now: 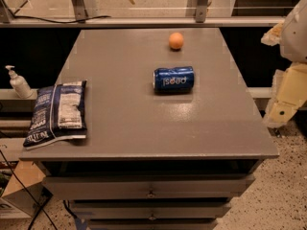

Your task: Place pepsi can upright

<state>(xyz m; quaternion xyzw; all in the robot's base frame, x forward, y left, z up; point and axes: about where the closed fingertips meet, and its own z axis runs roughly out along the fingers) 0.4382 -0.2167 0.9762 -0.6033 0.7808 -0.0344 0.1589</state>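
The pepsi can point(173, 79), dark blue with white lettering and silver ends, lies on its side near the middle of the grey tabletop point(144, 123). Its long axis runs left to right and the lettering reads upside down. Nothing touches it. My gripper is in view. Its cream-white parts show at the right edge, beside the table and well to the right of the can.
An orange ball point(176, 40) sits behind the can toward the far edge. A blue-and-white snack bag point(60, 111) lies flat at the left front corner. A white pump bottle point(19, 83) stands off the table's left. Drawers point(151, 188) are below the front edge.
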